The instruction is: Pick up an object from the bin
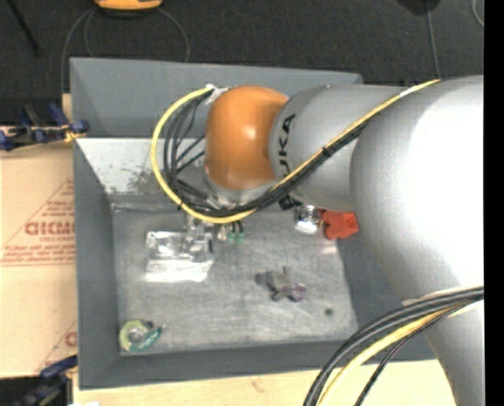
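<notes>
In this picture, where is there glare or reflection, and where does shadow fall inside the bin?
Camera view: bright highlights lie on the orange wrist cover and the silver arm; the clear plastic packet at the floor's left glints; the bin floor looks darker just under the wrist, beside the red piece.

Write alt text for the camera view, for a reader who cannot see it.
A silver arm with an orange wrist cover reaches from the right into a grey bin, its gripper low over a clear packet left of centre. A red piece, a dark purplish thing and a clear ring lie apart.
</notes>
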`<control>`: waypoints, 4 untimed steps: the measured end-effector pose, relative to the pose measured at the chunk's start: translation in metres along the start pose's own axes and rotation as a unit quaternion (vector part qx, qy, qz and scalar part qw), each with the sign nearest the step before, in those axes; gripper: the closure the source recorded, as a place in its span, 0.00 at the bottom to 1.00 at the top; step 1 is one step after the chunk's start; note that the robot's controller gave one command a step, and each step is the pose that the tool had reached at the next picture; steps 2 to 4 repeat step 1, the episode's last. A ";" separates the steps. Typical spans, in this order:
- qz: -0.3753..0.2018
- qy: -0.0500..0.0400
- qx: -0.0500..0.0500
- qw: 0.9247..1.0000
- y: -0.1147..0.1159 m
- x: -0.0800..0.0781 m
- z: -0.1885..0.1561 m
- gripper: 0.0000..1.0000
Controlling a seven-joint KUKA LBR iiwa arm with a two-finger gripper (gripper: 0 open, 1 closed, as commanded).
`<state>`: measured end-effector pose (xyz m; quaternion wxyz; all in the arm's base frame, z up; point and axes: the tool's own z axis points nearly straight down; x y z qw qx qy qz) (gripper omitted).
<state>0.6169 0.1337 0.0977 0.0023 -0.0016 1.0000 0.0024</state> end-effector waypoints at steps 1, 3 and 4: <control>0.010 -0.002 0.001 1.000 -0.009 -0.002 -0.113 1.00; 0.010 -0.002 0.001 1.000 -0.009 -0.002 -0.113 1.00; 0.010 -0.002 0.001 1.000 -0.009 -0.002 -0.113 1.00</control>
